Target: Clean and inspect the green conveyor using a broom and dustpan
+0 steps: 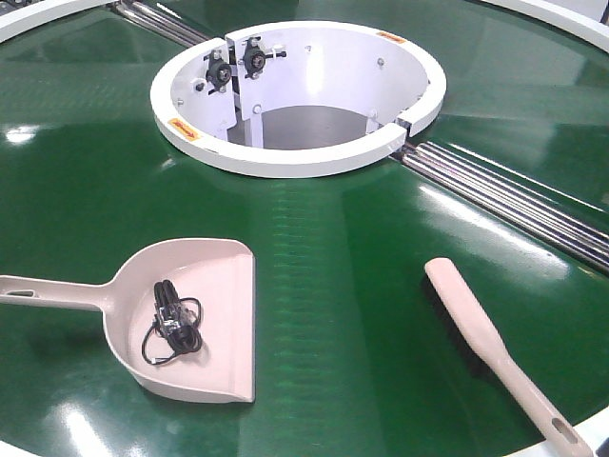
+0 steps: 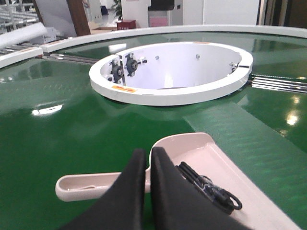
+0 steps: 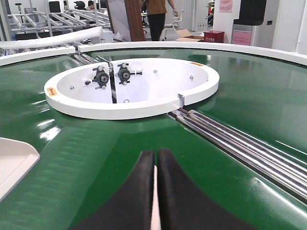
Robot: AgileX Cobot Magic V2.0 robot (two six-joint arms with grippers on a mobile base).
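The green conveyor (image 1: 333, 257) fills the front view, with its white ring hub (image 1: 285, 160) at the back. The beige-pink dustpan (image 1: 214, 286) lies at the front left, handle pointing left, with a coiled black cable (image 1: 171, 324) inside. At the front right the beige broom (image 1: 481, 333) lies flat, bristles facing left. Neither gripper shows in the front view. In the left wrist view my left gripper (image 2: 147, 151) is shut, empty, held level well above the conveyor, short of the dustpan (image 2: 211, 153). My right gripper (image 3: 156, 152) is shut, and a sliver of the broom (image 3: 154, 211) shows below the gap.
Silver rollers (image 1: 519, 198) run from the hub toward the right edge, and more rollers (image 1: 157, 21) run off at the back left. The conveyor's white outer rim (image 3: 201, 46) curves round the far side. Beyond it a person (image 3: 158, 14) stands among racks and boxes.
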